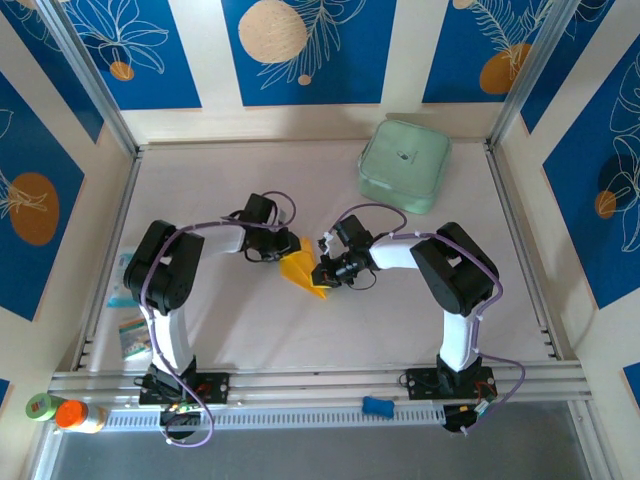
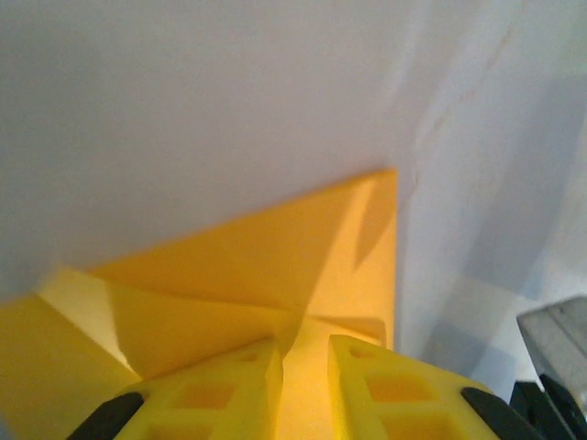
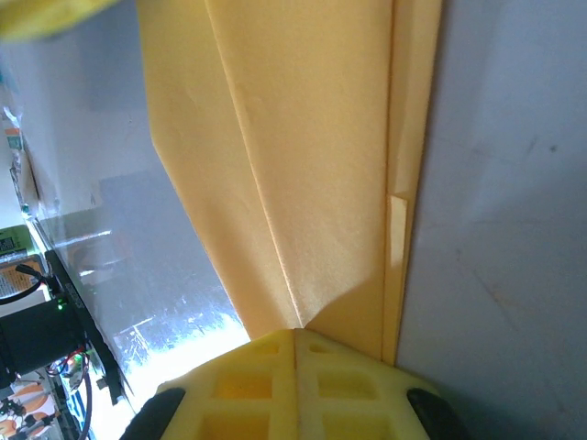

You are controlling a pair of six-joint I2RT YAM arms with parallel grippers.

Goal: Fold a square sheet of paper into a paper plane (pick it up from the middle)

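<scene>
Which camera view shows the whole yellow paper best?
The top view: the paper appears whole there, as a small folded, pointed shape. The left wrist view gives a creased corner of it beyond the fingers. The right wrist view gives a long folded part that runs off the top of the picture.

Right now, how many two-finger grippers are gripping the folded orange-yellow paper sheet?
1. The left gripper is part open near the folded orange-yellow paper sheet at its left side; the right gripper is shut on its right side.
</scene>
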